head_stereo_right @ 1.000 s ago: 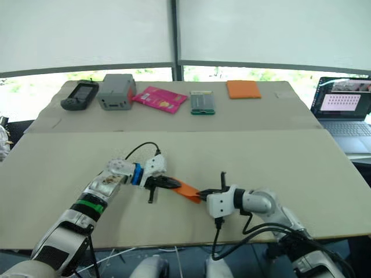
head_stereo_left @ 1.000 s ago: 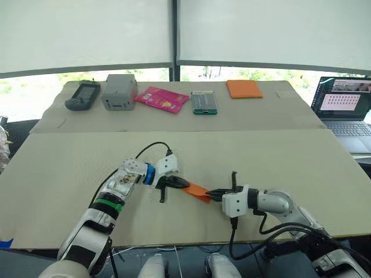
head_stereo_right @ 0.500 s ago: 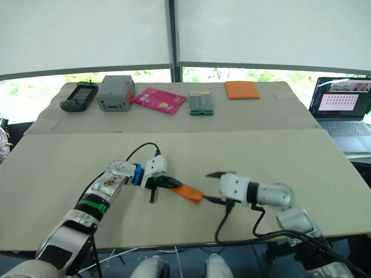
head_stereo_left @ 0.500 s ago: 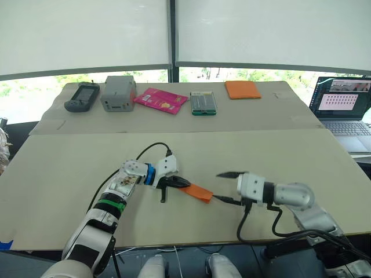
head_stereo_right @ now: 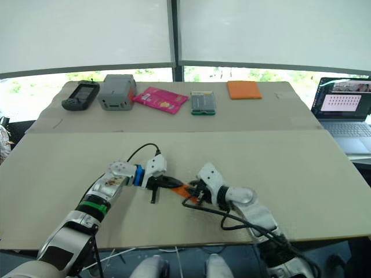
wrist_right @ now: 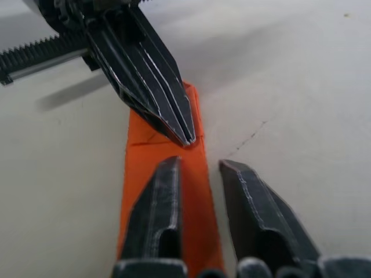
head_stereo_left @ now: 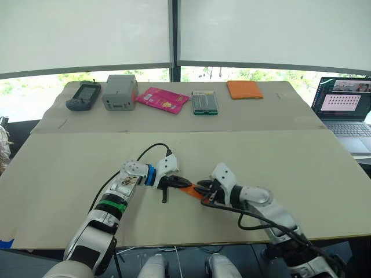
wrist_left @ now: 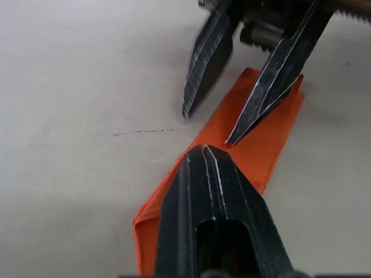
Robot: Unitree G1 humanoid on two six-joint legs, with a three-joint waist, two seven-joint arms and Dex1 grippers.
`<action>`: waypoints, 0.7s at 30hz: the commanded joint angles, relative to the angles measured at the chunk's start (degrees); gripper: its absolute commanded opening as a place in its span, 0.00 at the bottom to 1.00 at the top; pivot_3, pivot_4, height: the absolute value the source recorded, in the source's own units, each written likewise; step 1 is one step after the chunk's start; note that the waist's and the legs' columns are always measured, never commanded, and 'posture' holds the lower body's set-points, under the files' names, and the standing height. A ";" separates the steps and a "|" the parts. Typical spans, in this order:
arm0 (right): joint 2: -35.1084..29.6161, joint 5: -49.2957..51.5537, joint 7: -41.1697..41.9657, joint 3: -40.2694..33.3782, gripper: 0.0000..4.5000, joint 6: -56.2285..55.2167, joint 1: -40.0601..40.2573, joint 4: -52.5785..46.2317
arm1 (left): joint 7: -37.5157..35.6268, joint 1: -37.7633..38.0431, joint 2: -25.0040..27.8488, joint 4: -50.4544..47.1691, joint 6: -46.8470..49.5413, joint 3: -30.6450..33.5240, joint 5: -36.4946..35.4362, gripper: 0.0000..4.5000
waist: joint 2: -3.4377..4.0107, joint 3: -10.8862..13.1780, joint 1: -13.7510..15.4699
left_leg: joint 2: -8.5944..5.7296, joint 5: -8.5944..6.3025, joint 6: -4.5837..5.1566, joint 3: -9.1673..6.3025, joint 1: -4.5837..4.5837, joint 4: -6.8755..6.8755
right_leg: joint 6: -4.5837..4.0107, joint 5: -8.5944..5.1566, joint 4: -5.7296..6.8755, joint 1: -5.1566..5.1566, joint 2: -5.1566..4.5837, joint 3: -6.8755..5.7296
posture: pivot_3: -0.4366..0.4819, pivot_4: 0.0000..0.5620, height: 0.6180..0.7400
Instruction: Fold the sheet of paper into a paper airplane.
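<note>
Folded orange paper airplane (wrist_right: 165, 191) lies flat on pale table (wrist_right: 301, 87) as a narrow strip running away from camera. Right gripper (wrist_right: 200, 174): two black fingers slightly parted, one finger (wrist_right: 156, 220) over the paper, the other (wrist_right: 255, 214) just beside its edge over table. Left gripper (wrist_right: 188, 139) comes in from opposite end, fingers together, tips pressed on the paper
</note>
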 commanded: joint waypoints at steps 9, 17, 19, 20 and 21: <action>-9.58 -2.17 -0.55 -5.61 0.01 -1.65 14.45 -3.77 | 0.44 0.65 0.38 2.38 0.61 -1.11 1.87 0.00 | 0.02 -0.19 0.29 | -0.03 -0.01 -0.01 0.01 0.02 -0.04 | 0.08 -0.08 -0.15 0.09 -0.10 -0.01 | 0.48 0.27 1.00; -11.45 2.64 1.16 -12.40 0.01 -7.96 16.52 -7.05 | -0.03 0.99 0.25 1.68 1.76 0.08 0.40 0.00 | -0.12 -0.37 0.26 | -0.01 -0.01 -0.01 0.02 0.03 -0.07 | -0.20 -0.28 -0.21 0.12 -0.12 -0.01 | 0.48 0.27 1.00; -10.18 4.55 1.55 -13.05 0.01 -8.91 13.33 -8.71 | -0.40 1.34 0.24 0.72 2.19 0.34 -0.02 0.00 | -0.13 -0.36 0.00 | 0.00 -0.01 -0.01 0.03 0.01 -0.07 | -0.20 -0.27 -0.20 0.09 -0.12 -0.01 | 0.48 0.27 1.00; -9.54 5.27 1.65 -13.08 0.01 -9.06 11.84 -9.35 | -0.59 1.50 0.26 0.22 2.51 0.43 -0.14 0.00 | -0.11 -0.34 -0.04 | 0.01 -0.01 -0.01 0.04 -0.03 -0.07 | -0.19 -0.26 -0.19 0.03 -0.11 0.00 | 0.48 0.27 1.00; -9.31 5.39 2.09 -12.37 0.01 -8.82 10.34 -9.95 | -0.73 1.66 0.28 -0.21 2.76 0.52 -0.19 0.00 | -0.09 -0.33 -0.14 | 0.01 -0.01 0.00 0.04 -0.07 -0.07 | -0.18 -0.25 -0.18 -0.03 -0.11 0.00 | 0.48 0.27 1.00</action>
